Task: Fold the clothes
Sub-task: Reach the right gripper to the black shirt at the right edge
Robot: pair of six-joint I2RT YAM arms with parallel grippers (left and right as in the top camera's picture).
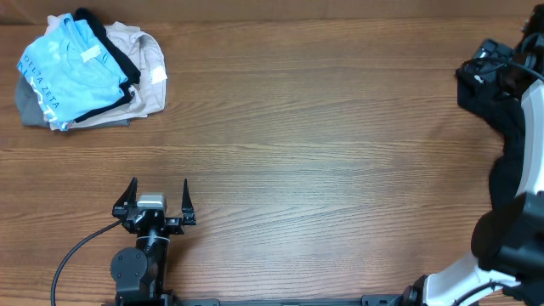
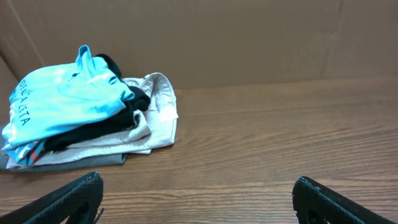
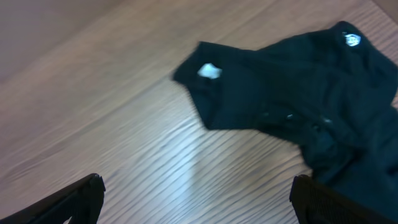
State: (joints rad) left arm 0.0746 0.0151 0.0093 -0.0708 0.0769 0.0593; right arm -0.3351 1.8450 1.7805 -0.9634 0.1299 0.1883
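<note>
Black T-shirt [image 3: 298, 99], blurred, cropped at edge

My left gripper [image 1: 160, 187] is black. It has two thin, pointy fingers [image 1: 133, 189] like little horns, with a small grey block [image 1: 150, 202] between them. Behind it is a round black joint [image 1: 134, 269], and a black cable [image 1: 70, 257] curls out from there. My right arm [image 1: 534, 127] has a long white shell and fat black joints [image 1: 508, 238]. Seen up close, my right gripper [image 3: 198, 182] has dark, flat, wedge-shaped fingertips [image 3: 68, 202].
</note>
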